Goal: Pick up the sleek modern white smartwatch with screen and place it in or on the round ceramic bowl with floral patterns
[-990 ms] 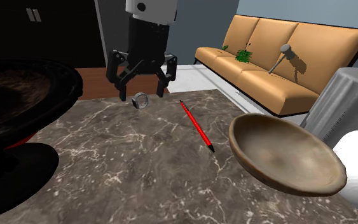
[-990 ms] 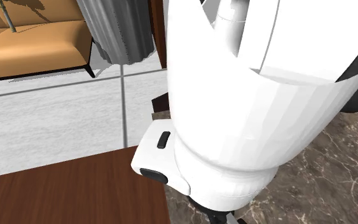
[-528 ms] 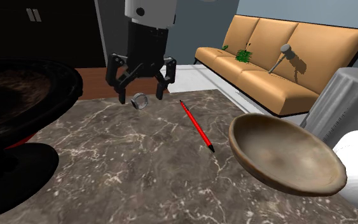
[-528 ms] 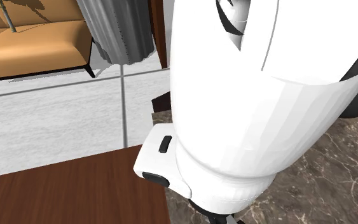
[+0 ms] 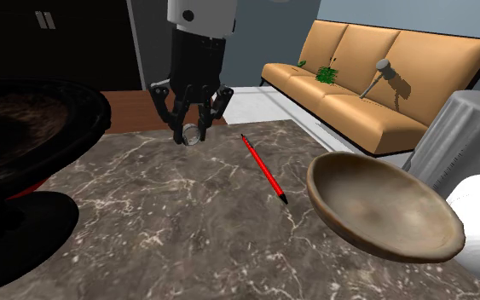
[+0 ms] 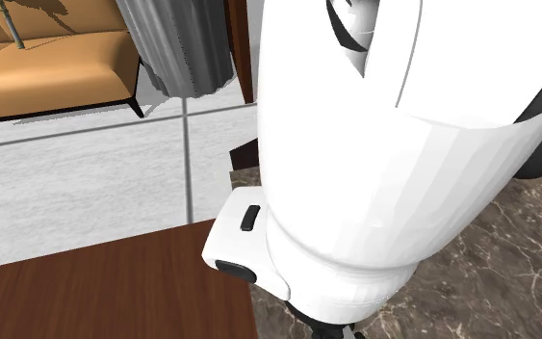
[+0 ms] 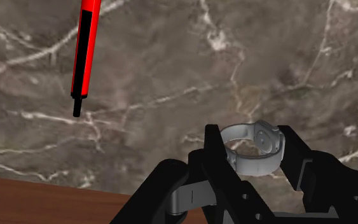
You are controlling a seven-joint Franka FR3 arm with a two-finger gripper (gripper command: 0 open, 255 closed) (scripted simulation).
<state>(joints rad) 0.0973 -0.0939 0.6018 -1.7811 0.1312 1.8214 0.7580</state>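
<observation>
Two black fingers (image 7: 214,153) of our claw (image 7: 252,151) are clamping the smartwatch (image 7: 255,147) across its band loop, which is rendering grey-white. In the shoulder view we're seeing the claw (image 5: 193,135) pointing straight down with the smartwatch (image 5: 193,134) between its tips. It's sitting low over the marble table (image 5: 187,230) near the far edge, with the wooden floor (image 5: 131,106) just beyond. The red pen (image 5: 264,169) is lying between the smartwatch and the bowl (image 5: 374,209). The bowl is sitting well apart toward that view's right and looking plain brown, with no floral pattern showing.

Risks we're flagging:
- The band looks thin and rounded, so it may be squirting out of the pinch on lift.
- A drop this near the edge could be sending it to the floor.
- A low carry is risking a clip on the pen.
- The bowl is looking shallow and tilted, so a high release could be bouncing the smartwatch out.

We're reading no brand, label or writing anywhere.
</observation>
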